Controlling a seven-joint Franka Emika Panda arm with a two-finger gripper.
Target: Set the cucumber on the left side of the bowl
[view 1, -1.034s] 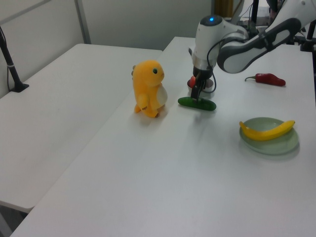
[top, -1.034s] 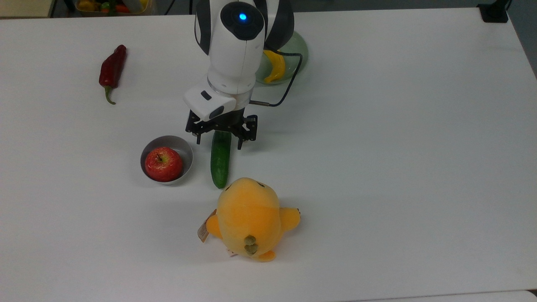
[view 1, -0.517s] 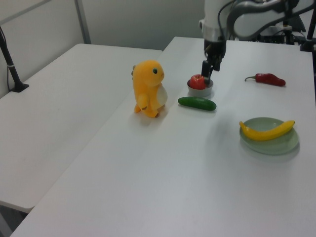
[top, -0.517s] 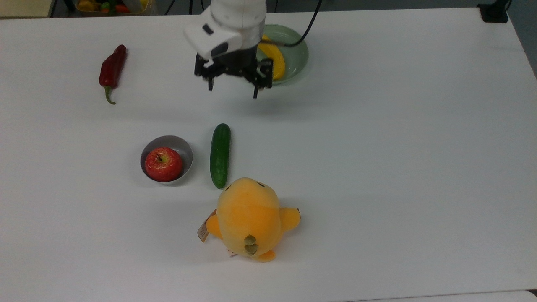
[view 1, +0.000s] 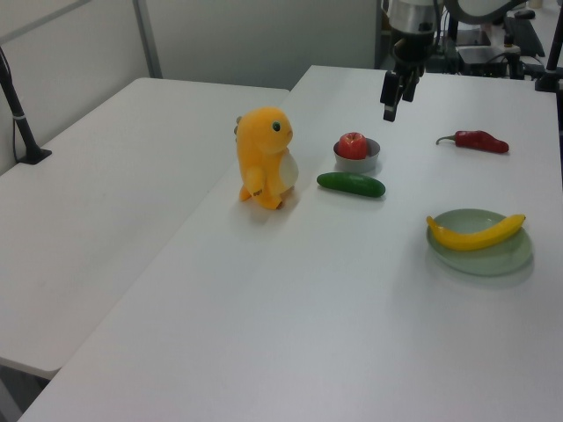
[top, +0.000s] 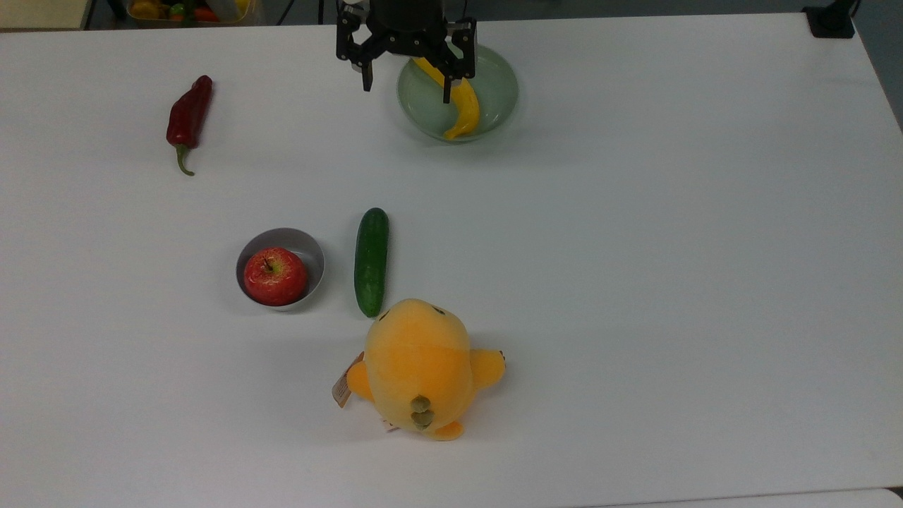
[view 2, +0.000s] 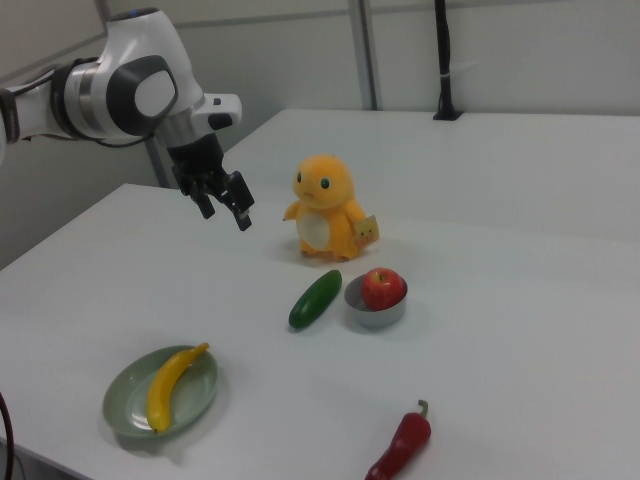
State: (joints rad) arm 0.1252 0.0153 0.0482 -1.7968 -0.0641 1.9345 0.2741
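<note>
The dark green cucumber lies flat on the white table, close beside the small grey bowl that holds a red apple. It is on the top view's right of the bowl and on the right view's left of it. My gripper hangs open and empty, high above the table. It is well away from the cucumber, over the edge of the green plate in the top view.
A green plate holds a curved yellow banana. A dark red chilli lies apart at the top view's left. An orange plush toy stands just past the cucumber's end.
The gripper, which straddled the cucumber a second ago, has lifted off and pulled back toward the green plate. The cucumber stays where it lay.
</note>
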